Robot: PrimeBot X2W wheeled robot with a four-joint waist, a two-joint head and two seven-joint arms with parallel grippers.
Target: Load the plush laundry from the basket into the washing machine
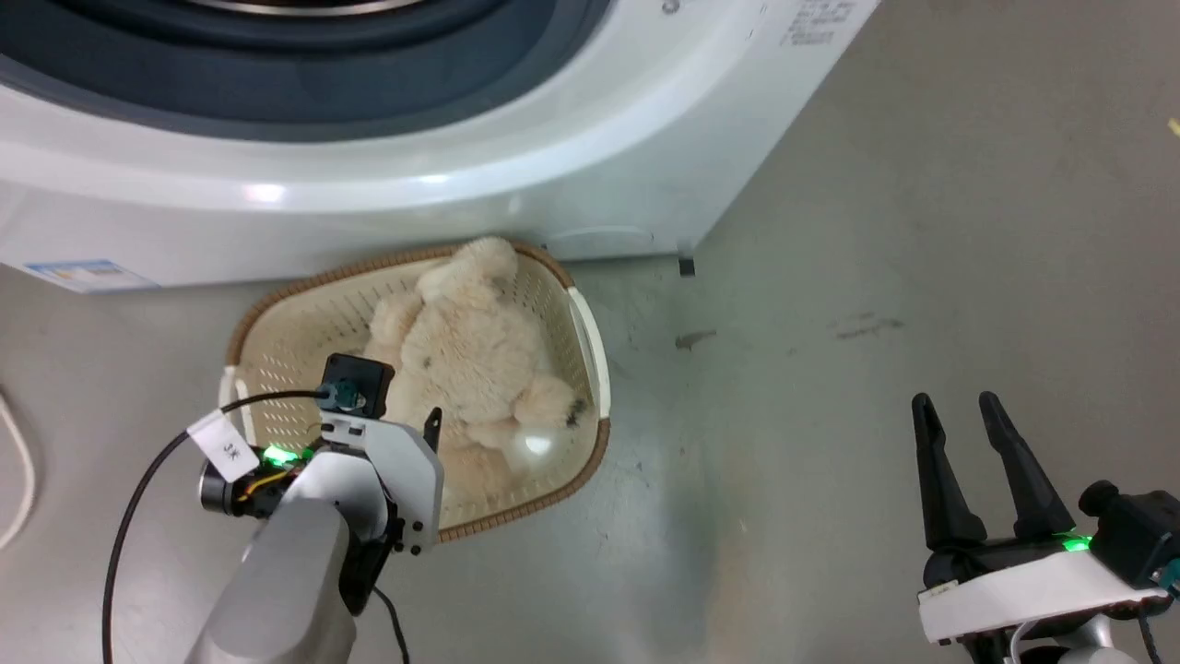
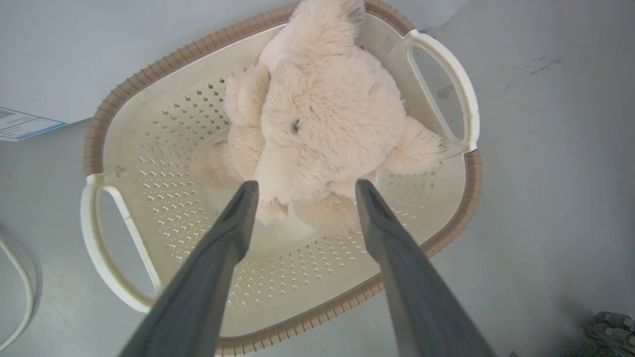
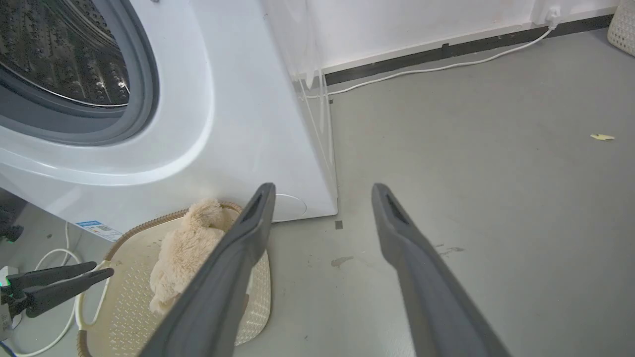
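Grey floor (image 1: 830,415) bears the basket (image 1: 286,350); cable tag (image 1: 224,446) reads "3K"; left gripper (image 2: 302,186) and right gripper (image 1: 954,398) gape empty.

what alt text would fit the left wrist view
A fluffy cream-beige stuffed animal lies in an oval cream perforated plastic basket with a brown rim, on a grey floor. The left tool points at the toy's near end, its two dark fingers spread open.

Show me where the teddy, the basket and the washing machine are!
teddy (image 2: 322,114), left wrist view, on its fluffy middle.
basket (image 2: 168,198), left wrist view, on its bare holey bottom.
washing machine (image 3: 238,99), right wrist view, on its white front, beside the round opening.
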